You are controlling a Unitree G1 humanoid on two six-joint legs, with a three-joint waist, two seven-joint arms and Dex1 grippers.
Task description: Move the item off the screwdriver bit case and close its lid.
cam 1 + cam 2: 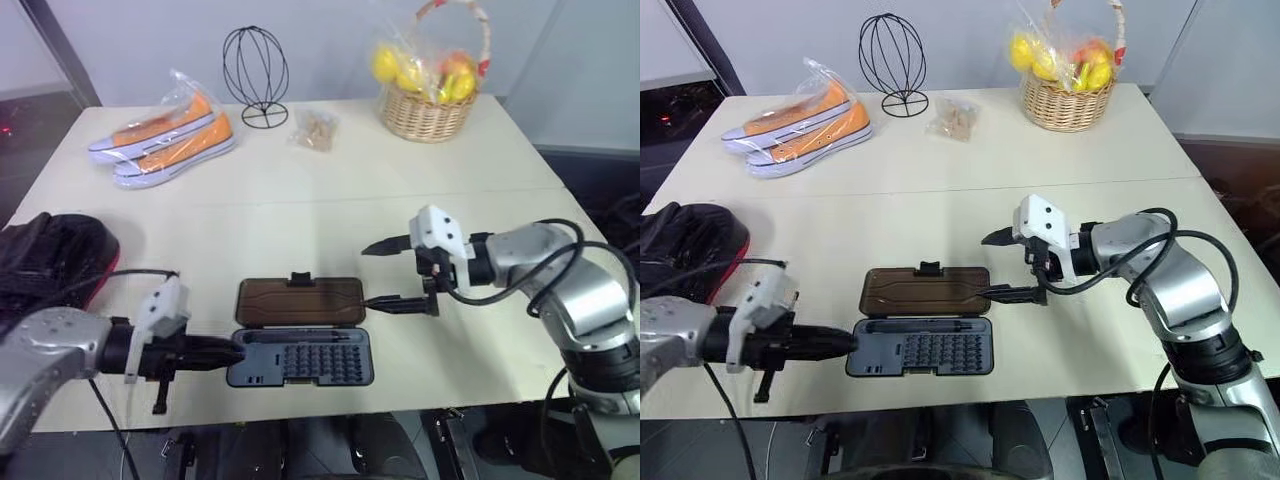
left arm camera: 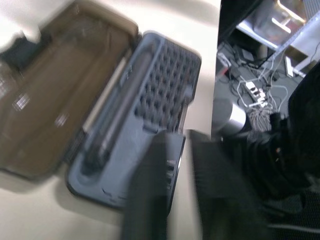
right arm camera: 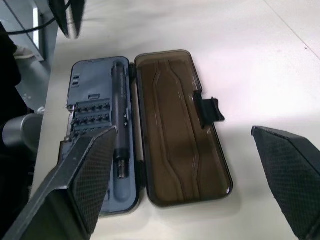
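You had the bulky black red-rimmed padded mitt [image 1: 50, 262] off the flat grey plastic bit case [image 1: 302, 357], its translucent smoky-brown lid [image 1: 300, 301] unclosed; left fingers [image 1: 215, 353] pinched together, empty, right fingers [image 1: 392, 275] wide.

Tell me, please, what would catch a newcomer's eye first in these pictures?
Probably the screwdriver bit case lying open at the table's near edge, its smoky lid folded flat behind it, between the shut left gripper and the open right gripper. Next, the orange shoes in plastic and the fruit basket along the far side.
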